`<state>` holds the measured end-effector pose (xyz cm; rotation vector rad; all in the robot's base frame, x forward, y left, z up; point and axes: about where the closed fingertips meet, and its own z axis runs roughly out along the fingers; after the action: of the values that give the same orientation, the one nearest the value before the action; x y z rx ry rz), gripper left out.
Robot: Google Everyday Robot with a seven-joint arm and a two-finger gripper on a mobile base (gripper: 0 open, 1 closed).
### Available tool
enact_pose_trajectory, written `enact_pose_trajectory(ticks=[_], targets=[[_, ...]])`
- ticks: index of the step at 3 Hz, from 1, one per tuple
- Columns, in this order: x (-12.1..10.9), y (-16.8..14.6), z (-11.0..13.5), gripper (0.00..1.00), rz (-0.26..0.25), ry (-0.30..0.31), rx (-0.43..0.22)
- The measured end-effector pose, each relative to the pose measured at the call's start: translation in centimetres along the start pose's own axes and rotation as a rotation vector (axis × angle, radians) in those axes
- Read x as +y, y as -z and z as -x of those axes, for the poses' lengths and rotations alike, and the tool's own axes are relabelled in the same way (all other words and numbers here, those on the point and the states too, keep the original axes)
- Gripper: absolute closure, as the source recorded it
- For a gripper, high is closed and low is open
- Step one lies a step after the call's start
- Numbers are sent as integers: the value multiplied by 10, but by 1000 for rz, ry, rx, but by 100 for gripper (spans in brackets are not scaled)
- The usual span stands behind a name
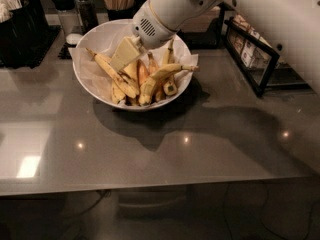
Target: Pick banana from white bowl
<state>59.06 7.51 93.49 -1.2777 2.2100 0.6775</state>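
The grey tabletop [150, 154] carries the white bowl [84, 83] toward its 12 o'clock edge. The white arm [260, 14] reaches in from 2 o'clock. The banana [114, 76] lies in the bowl's left half, running from 10 to 6 o'clock among other bananas [160, 74]. The claw [125, 54] sits at its middle, touching or just above; I cannot tell whether it is spread or clamped.

a glossy grey surface [150, 159] mirrors 3 light spots and a bright patch. dark containers [20, 34] and a black wire rack [261, 69] line its far edge. the gripper [125, 54] hangs above its far side.
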Motion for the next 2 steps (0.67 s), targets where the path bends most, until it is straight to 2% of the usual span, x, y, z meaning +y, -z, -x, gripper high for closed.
enact_pose_trajectory(ticks=[2], targets=[[5, -26, 16, 7, 85, 6, 9]])
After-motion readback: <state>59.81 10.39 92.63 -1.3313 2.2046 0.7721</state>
